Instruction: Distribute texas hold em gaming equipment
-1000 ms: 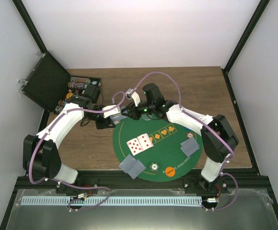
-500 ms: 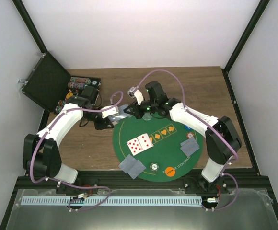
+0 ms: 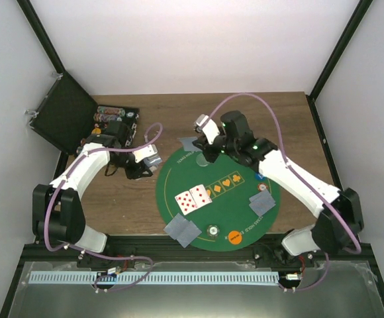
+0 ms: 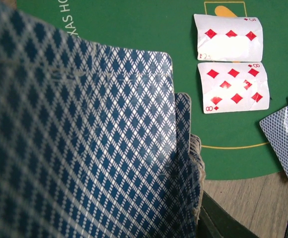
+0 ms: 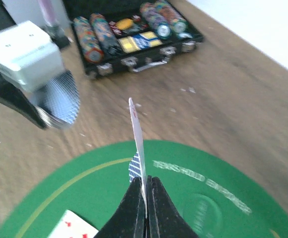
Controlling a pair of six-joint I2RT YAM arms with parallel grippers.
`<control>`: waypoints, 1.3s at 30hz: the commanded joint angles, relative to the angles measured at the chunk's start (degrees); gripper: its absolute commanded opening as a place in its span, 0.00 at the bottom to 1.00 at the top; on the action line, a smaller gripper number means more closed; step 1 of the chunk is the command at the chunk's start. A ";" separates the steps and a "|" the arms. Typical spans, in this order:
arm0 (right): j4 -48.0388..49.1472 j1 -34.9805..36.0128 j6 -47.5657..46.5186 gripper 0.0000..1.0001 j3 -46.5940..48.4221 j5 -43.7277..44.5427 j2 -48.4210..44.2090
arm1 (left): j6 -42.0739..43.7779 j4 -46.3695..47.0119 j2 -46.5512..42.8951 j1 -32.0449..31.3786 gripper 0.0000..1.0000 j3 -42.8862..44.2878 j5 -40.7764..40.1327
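Cards mid-deal: right end effector (image 5: 145, 191) is clamped tight on one card (image 5: 136, 131), held edge-up above the far-left rim of the green mat (image 3: 235, 212); I can't read its face. Left end effector (image 3: 145, 162) is closed on the deck (image 4: 84, 148), hovering over the desk (image 3: 278, 126) just off the mat's left edge, blue-pattern backs filling its wrist view. Done so far, by the look of it: two face-down pairs, one (image 3: 182, 229) at the mat's near-left edge and one (image 3: 261, 203) on its right side; two face-up diamonds (image 3: 192, 198) side by side in the board row; an orange token (image 3: 234, 236) and a pale token (image 3: 212, 230) near the front rim. Left, I'd guess: the card I'm holding goes beside the diamonds, then the rest of the board slots. Most chips (image 5: 87, 37) sit in the open case (image 5: 149, 62) at the far left of the desk, so player stacks look undealt. Roughly halfway.
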 commanded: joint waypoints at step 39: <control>9.28 9.36 -49.11 0.01 -35.61 25.66 0.70 | 0.35 0.64 -0.66 0.47 0.33 -0.76 2.22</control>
